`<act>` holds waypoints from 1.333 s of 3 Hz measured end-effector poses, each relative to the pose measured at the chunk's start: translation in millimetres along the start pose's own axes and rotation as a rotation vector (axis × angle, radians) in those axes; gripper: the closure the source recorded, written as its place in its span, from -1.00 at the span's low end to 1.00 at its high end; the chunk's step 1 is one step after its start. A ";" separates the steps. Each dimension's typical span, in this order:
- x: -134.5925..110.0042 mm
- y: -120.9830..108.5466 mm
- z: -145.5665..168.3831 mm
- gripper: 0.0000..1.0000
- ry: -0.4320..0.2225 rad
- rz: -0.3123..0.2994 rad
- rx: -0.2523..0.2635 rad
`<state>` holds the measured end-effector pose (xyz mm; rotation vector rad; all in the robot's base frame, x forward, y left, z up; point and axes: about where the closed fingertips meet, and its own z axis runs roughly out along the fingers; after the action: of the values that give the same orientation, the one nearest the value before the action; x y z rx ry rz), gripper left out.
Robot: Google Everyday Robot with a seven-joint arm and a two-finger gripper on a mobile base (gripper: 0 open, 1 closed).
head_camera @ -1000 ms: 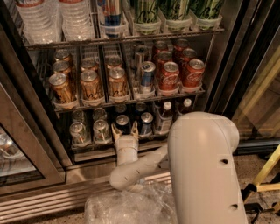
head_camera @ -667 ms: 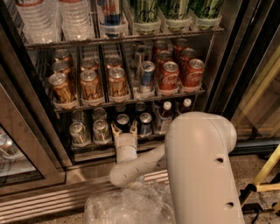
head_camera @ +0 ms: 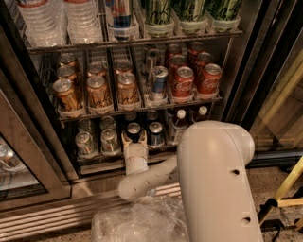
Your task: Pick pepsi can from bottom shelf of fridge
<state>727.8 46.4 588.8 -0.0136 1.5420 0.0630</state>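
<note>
Camera view has the gripper (head_camera: 134,138) low at the front of the bottom shelf (head_camera: 97,159) of the fridge (head_camera: 47,213), right up against the pepsi can (head_camera: 134,128). The can stands upright in the third lane from the left, straight ahead of the gripper. I cannot tell whether the gripper is clamped on the can yet.

Cream-white tool (head_camera: 134,140) at the bottom shelf (head_camera: 94,163) front, by the dark navy, silver-topped pepsi can (head_camera: 133,129). Left of it, silver cans (head_camera: 109,140). Above, gold-and-brown cans (head_camera: 99,92), red cans (head_camera: 183,82), one bright blue can (head_camera: 159,82) between. Higher still, green-patterned cans (head_camera: 189,9). Steel-grey slats on the fridge (head_camera: 52,215) base.
</note>
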 end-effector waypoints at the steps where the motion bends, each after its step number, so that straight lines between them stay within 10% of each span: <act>1: -0.7 -0.2 -0.3 0.87 -0.001 0.000 0.000; 3: -57.3 -2.0 -28.8 1.00 -0.047 0.039 -0.086; 4: -62.8 11.6 -60.5 1.00 0.016 0.111 -0.232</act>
<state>665.1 53.0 650.1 -0.1129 1.5435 0.3308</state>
